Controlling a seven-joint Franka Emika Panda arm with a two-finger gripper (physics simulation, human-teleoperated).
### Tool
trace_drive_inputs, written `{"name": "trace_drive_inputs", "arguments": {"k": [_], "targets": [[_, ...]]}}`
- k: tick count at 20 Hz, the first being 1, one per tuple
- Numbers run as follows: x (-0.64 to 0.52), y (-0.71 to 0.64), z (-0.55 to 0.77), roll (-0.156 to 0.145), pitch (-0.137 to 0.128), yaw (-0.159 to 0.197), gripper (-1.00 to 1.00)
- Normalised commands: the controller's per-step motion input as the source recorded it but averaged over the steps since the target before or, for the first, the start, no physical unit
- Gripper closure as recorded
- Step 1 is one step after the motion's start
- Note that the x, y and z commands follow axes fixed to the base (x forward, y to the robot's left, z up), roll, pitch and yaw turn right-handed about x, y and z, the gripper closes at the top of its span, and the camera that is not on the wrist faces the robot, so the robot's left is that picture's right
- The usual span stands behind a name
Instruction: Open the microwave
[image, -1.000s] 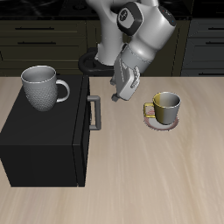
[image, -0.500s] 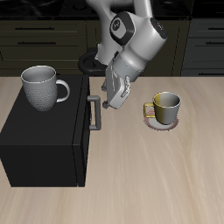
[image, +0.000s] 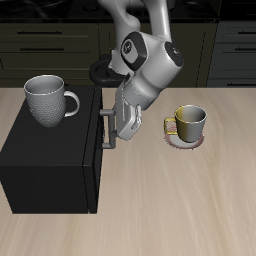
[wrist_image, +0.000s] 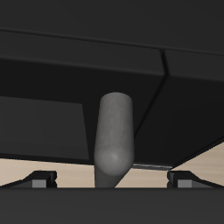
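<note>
The microwave (image: 50, 165) is a large matte black box lying on the table, with its door shut and its grey bar handle (image: 105, 131) on the side facing the arm. My gripper (image: 115, 136) is right at the handle. In the wrist view the handle (wrist_image: 113, 131) stands close up between my two fingertips (wrist_image: 39, 180), with the black microwave door (wrist_image: 52, 79) behind it. My gripper (wrist_image: 112, 179) is open, with the jaws wide on either side of the bar and not touching it.
A grey mug (image: 48, 100) stands on top of the microwave. A yellow mug (image: 188, 121) sits on a saucer (image: 187, 141) on the wooden table (image: 180, 200) beside the arm. Dark cabinet drawers (image: 50, 45) run along the back.
My gripper has moved down and toward the microwave, from beside the yellow mug to the handle, and now straddles the bar. The microwave door has not moved.
</note>
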Motion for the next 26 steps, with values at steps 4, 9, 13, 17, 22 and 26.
{"name": "trace_drive_inputs", "arguments": {"k": [4, 9, 13, 17, 22, 26], "targets": [[-0.07, -0.24, -0.02, -0.023, -0.025, 0.009, -1.00], [-0.10, -0.32, 0.14, -0.039, -0.040, 0.000, 1.00], [-0.07, -0.29, 0.11, -0.035, -0.028, -0.011, 1.00], [-0.10, -0.21, 0.18, -0.021, -0.049, 0.016, 1.00], [-0.10, -0.03, 0.03, -0.009, -0.010, 0.014, 1.00], [0.00, 0.13, -0.20, 0.033, 0.049, 0.020, 1.00]]}}
